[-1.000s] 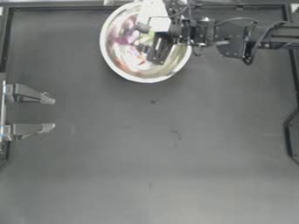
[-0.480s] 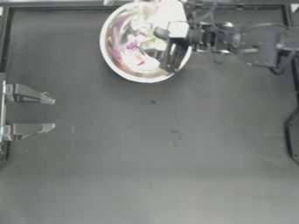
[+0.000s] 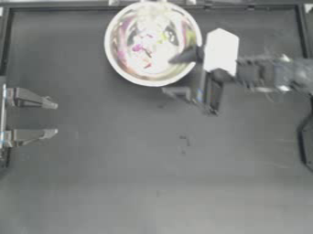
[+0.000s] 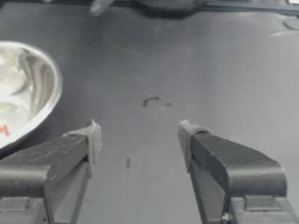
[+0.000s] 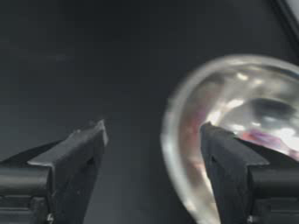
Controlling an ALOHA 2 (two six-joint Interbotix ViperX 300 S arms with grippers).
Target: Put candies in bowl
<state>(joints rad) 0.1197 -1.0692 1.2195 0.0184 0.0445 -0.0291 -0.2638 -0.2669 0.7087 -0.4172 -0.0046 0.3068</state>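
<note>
The shiny metal bowl (image 3: 116,59) stands at the table's far edge, about centred left to right. Small coloured candies (image 3: 145,51) lie inside it, magenta, red and yellow-green, mixed with reflections. My right gripper (image 3: 179,75), blurred by motion, is open just off the bowl's right rim with nothing between its fingers. In the right wrist view that gripper (image 5: 152,127) is empty and one finger overlaps the bowl (image 5: 234,92), where a pink candy (image 5: 269,139) shows. My left gripper (image 3: 52,118) is parked open at the left edge; its wrist view shows the bowl (image 4: 41,100) off to one side.
A raised frame (image 3: 153,4) runs along the table's far edge just behind the bowl. The right arm (image 3: 269,73) stretches in from the right. A few small scuff marks (image 3: 183,139) dot the dark tabletop.
My right gripper has pulled back from over the bowl's right half to beside its rim, toward the near side. The left arm has not moved.
</note>
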